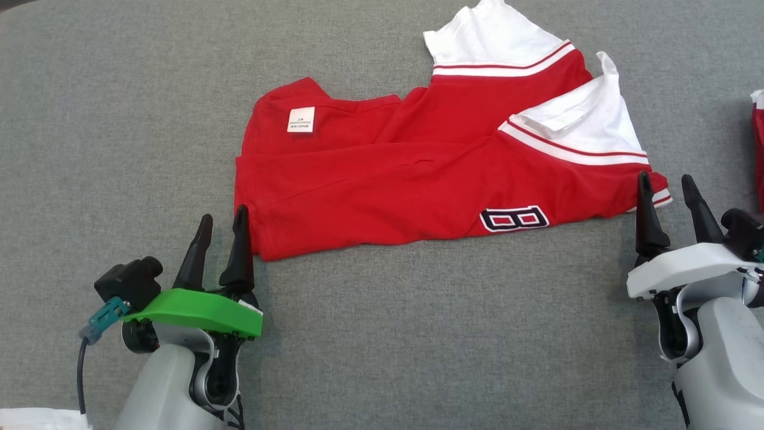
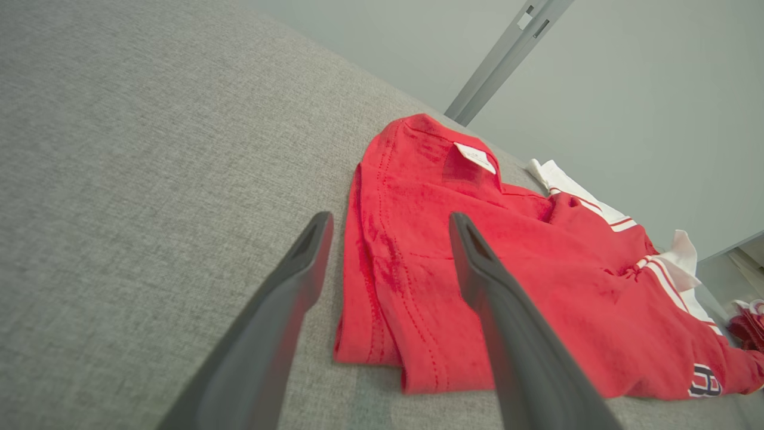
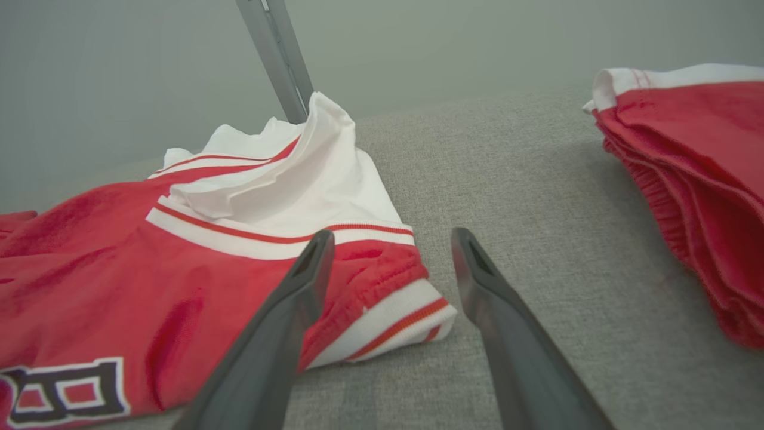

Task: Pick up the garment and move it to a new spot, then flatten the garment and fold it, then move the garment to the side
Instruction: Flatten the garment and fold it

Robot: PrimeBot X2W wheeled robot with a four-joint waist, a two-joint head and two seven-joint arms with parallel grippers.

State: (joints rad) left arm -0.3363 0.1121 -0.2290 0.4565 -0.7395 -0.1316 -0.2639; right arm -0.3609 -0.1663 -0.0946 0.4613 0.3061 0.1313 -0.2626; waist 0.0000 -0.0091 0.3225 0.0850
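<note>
The garment (image 1: 418, 173) is red with white bands, a white label and a black-and-white "8" patch. It lies folded and spread sideways on the grey surface (image 1: 119, 119). My left gripper (image 1: 222, 212) stands open at the garment's lower left corner, its right finger just over the hem. In the left wrist view that corner of the garment (image 2: 418, 286) lies between and beyond the fingers of the left gripper (image 2: 388, 224). My right gripper (image 1: 665, 182) is open beside the striped cuff at the garment's right end. The right wrist view shows the cuff (image 3: 394, 304) below my open right gripper (image 3: 388, 239).
A stack of other red and white garments (image 3: 692, 179) sits to the right, its edge at the picture's right side (image 1: 758, 149). A grey metal post (image 3: 277, 57) rises behind the surface. A white scrap (image 1: 36, 420) lies at the lower left corner.
</note>
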